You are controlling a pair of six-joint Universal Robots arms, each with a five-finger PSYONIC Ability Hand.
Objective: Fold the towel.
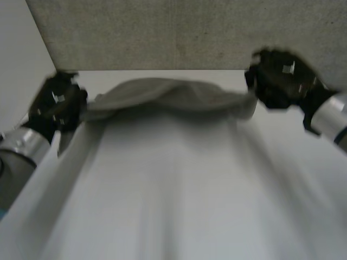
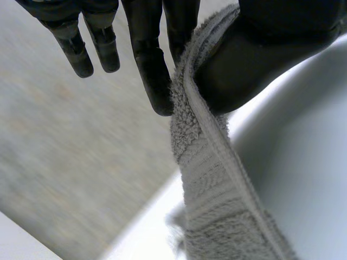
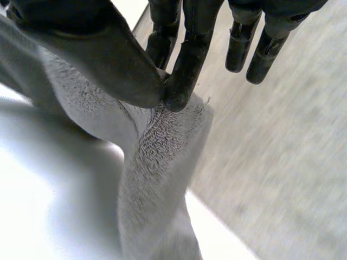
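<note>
A grey terry towel (image 1: 168, 95) hangs stretched between my two hands above the far part of the white table (image 1: 179, 189), sagging a little at its ends. My left hand (image 1: 57, 103) pinches the towel's left corner; in its wrist view the thumb (image 2: 255, 59) presses the towel's hem (image 2: 203, 141) against a finger. My right hand (image 1: 279, 78) pinches the right corner, and its thumb (image 3: 103, 54) and a finger clamp the towel (image 3: 162, 151) between them. The other fingers of both hands stand straight, off the cloth.
A grey speckled floor or wall (image 1: 179, 32) lies beyond the table's far edge (image 1: 162, 71). Below the towel, the table's white surface runs toward me. My forearms (image 1: 24, 146) come in from both sides.
</note>
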